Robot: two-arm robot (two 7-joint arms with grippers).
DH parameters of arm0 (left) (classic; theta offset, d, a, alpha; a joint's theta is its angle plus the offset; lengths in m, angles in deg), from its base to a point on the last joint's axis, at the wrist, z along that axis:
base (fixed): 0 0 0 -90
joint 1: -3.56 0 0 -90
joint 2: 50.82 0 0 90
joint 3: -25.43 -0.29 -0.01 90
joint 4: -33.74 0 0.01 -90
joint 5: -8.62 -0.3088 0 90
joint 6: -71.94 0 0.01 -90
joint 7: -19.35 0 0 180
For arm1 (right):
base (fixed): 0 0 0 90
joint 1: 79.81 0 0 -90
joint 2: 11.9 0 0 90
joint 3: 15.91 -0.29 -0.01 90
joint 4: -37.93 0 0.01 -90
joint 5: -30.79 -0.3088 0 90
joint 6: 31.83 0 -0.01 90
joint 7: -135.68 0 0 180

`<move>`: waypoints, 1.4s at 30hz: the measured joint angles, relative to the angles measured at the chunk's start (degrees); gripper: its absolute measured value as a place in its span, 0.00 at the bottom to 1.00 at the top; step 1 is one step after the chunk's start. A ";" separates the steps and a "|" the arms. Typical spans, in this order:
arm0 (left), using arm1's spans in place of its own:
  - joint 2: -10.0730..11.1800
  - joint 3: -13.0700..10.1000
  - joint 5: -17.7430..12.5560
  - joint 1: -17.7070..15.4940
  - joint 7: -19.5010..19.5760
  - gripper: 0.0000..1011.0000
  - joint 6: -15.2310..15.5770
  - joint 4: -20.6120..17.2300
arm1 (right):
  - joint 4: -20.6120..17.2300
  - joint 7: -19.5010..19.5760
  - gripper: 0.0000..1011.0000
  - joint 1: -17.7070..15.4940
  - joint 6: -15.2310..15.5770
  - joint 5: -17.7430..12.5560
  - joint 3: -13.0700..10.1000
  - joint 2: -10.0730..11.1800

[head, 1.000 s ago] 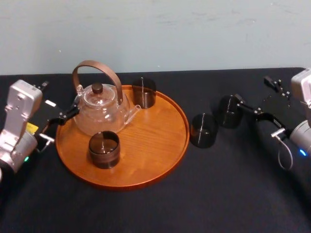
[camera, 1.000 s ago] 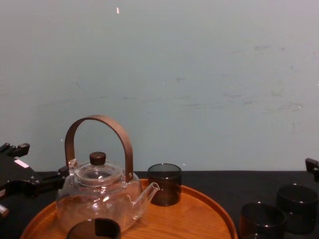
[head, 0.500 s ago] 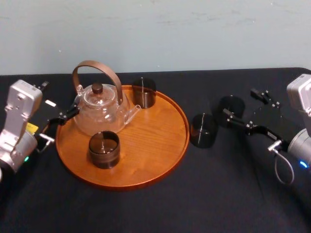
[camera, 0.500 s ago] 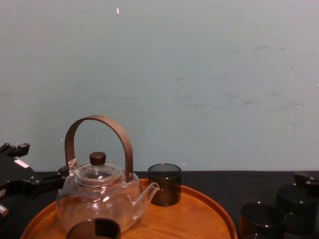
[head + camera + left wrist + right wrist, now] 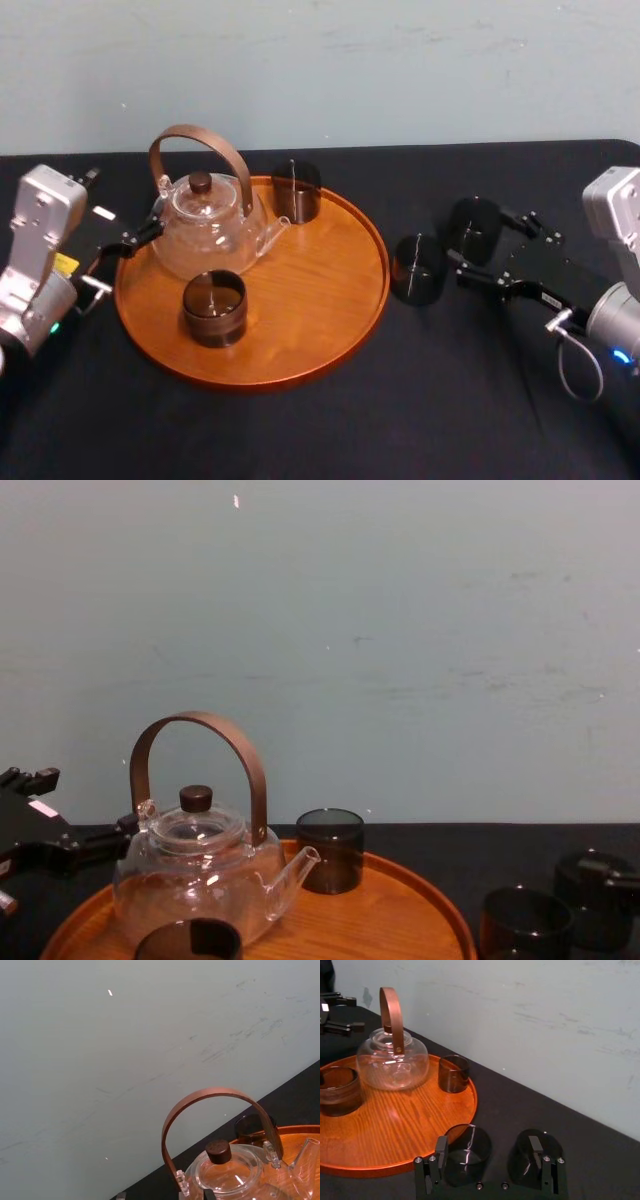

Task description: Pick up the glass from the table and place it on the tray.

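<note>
Two dark smoky glasses stand on the black table (image 5: 330, 430) to the right of the tray (image 5: 320, 300): a near glass (image 5: 418, 268) (image 5: 467, 1152) and a far glass (image 5: 474, 230) (image 5: 535, 1157). My right gripper (image 5: 481, 238) (image 5: 488, 1147) is open well above the table and points at them. One finger reaches between the two glasses, the other lies by the far glass's outer side, and neither glass is gripped. The left gripper (image 5: 125, 200) rests open at the tray's left rim, beside the teapot.
On the tray stand a clear glass teapot (image 5: 205, 225) with an arched brown handle and two more dark glasses, one at the back (image 5: 296, 192) and one at the front (image 5: 214, 307). The tray's right half is bare wood. A pale wall closes off the back.
My right gripper has swung in from the right, lower and closer, until its open fingers reach the two glasses on the table. The glasses and the left arm have not moved.
</note>
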 joint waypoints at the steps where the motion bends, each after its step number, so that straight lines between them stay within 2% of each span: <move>1: 0.00 0.00 0.00 0.00 0.00 0.99 0.00 0.00 | 0.00 -0.22 1.00 -0.06 0.12 -0.10 -0.06 -0.09; 10: 0.00 0.00 0.00 0.00 0.00 0.99 0.00 0.00 | 1.24 -2.77 1.00 -0.19 2.64 -1.50 -0.70 -1.60; 22: 0.00 0.00 0.00 0.00 0.00 0.99 0.00 0.00 | 4.33 -4.76 1.00 1.17 5.96 -1.44 -0.95 -4.08; 42: 0.00 0.00 0.00 0.00 0.00 0.99 0.00 0.00 | 9.40 -6.36 1.00 4.91 7.71 0.77 0.43 -7.64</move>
